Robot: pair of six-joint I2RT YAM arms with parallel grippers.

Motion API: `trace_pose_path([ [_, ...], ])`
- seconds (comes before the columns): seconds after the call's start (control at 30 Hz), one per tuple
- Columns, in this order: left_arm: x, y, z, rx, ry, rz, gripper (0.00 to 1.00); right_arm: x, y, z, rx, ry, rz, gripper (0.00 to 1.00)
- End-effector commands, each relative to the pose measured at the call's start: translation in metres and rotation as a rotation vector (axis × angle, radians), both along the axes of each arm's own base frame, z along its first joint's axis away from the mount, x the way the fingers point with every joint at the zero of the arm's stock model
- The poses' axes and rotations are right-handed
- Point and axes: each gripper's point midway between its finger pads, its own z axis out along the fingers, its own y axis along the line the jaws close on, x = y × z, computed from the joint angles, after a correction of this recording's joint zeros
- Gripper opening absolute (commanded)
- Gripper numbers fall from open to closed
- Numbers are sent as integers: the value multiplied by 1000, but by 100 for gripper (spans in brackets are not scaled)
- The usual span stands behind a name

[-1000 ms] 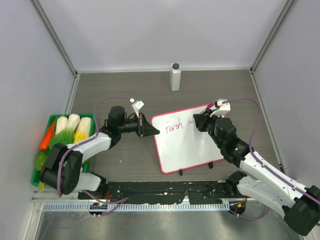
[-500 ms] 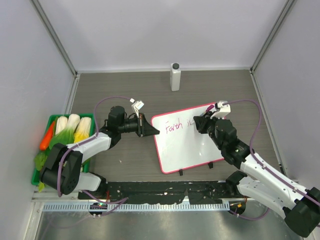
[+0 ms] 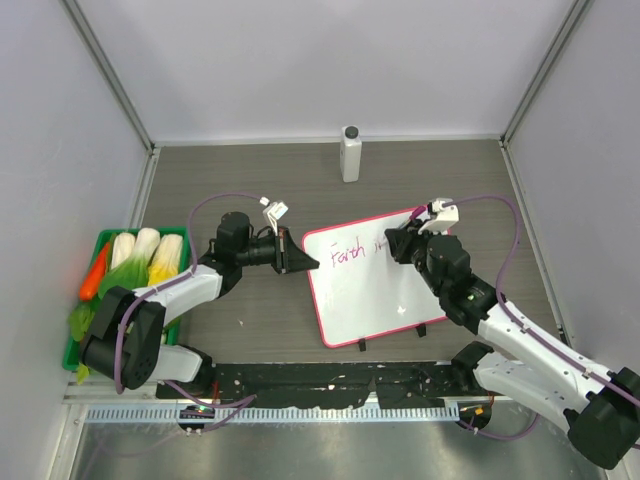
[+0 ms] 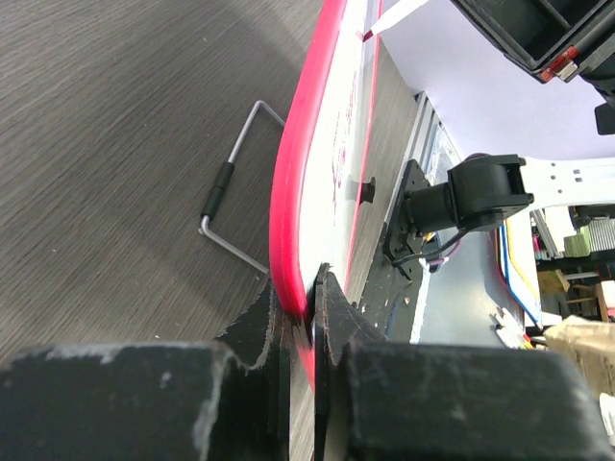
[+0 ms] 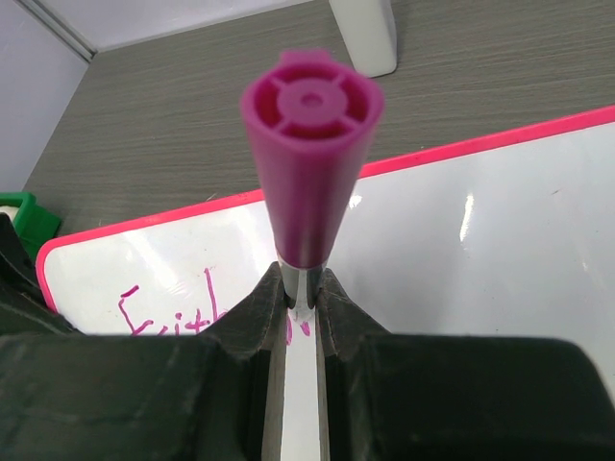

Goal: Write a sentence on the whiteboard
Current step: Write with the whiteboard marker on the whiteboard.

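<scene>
Dark wood-grain table (image 3: 250, 190), pale grey walls (image 3: 330, 60) on 3 sides w/ metal posts in the corners. Whiteboard (image 3: 375, 278) stands propped at a slant mid-table, pink frame, turned a bit off square.

L gripper (image 3: 300, 262) is at the board's left edge, jaws pinched tight on the frame. R gripper (image 3: 395, 243) is over the board's far-right part, clamped on a magenta marker (image 5: 309, 173) w/ its tip down at the board.

Sentence (image 3: 347, 256) so far: "Faith" in pink on the board's upper left, plus a few small strokes just right of it.

White bottle (image 3: 350, 153) stands beyond the board's far edge, well apart. Green tray (image 3: 100, 236) w/ veg (image 3: 148, 255) sits far left of the board by the wall. Black rail (image 3: 330, 380) runs along the table edge near the board's near side.
</scene>
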Motion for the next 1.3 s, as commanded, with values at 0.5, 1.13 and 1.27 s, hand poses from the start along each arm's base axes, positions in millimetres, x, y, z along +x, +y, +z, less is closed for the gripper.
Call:
trace_pose_path([
  [0.5,4,5,-25,105,-94,12,0,11,-14,14,-21,-27,-98,1],
  [1.13,4,5,-25,107,-93,13,0,-5,-15,-10,-21,29,-54,1],
  [1.27,5,5,-26,109,-92,17,0,-7,-13,-10,-11,28,-43,1],
])
